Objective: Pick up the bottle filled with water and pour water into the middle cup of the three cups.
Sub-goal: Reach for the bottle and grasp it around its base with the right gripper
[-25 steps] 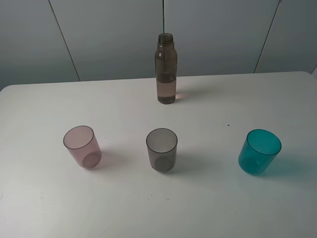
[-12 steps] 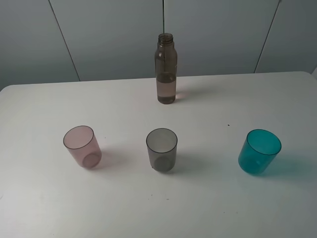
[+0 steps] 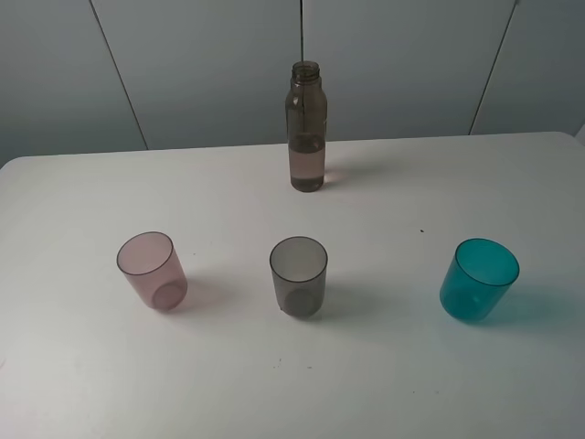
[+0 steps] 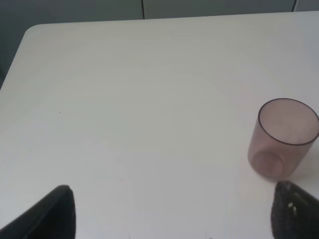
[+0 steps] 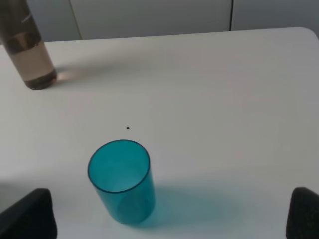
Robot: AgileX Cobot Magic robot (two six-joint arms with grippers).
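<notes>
Bottle upright near worktop far edge, behind middle cup. Part-filled: probably fairly weighty, smooth, rigid. Best hold: mid-body. Left pincer and right pincer spread, empty.

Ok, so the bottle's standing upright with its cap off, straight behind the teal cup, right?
Not quite. The bottle does stand upright with its cap off, but it is behind the smoky grey middle cup, not the teal cup, which is off to the right. The exterior high view shows this.
</notes>
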